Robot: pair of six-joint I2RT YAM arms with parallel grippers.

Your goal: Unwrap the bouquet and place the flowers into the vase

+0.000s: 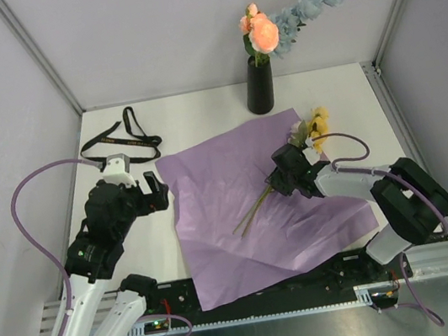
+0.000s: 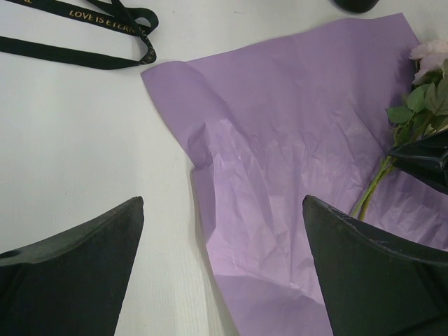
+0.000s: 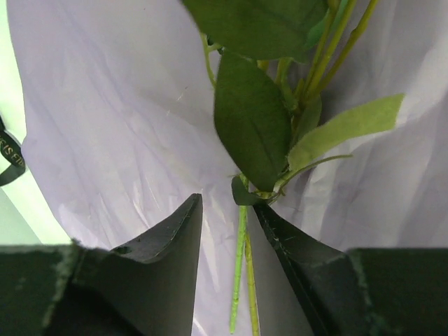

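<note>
From above, the black vase stands upright at the far side of the surface, just beyond the far edge of the purple paper. It holds pink and blue flowers. The paper lies spread flat in the middle, and a black ribbon lies loose on the surface to its far left. The yellow flowers rest on the paper's far right corner, with their stems running toward the near left across the sheet. The right gripper sits low over those stems. The left gripper hangs at the paper's left edge, spread wide and holding nothing.

In the left wrist view, both fingers stand far apart above the bare surface and the crumpled left part of the paper. The ribbon, printed with gold letters, lies at the far left. At the right edge a pale bloom and green leaves show, with the stems beside the dark tip of the right gripper.

In the right wrist view, the fingers are partly apart with the stems between them. The right finger is against a small leaf at the stems. A strip of paper shows between the left finger and the stems, so they are not pinched.
</note>
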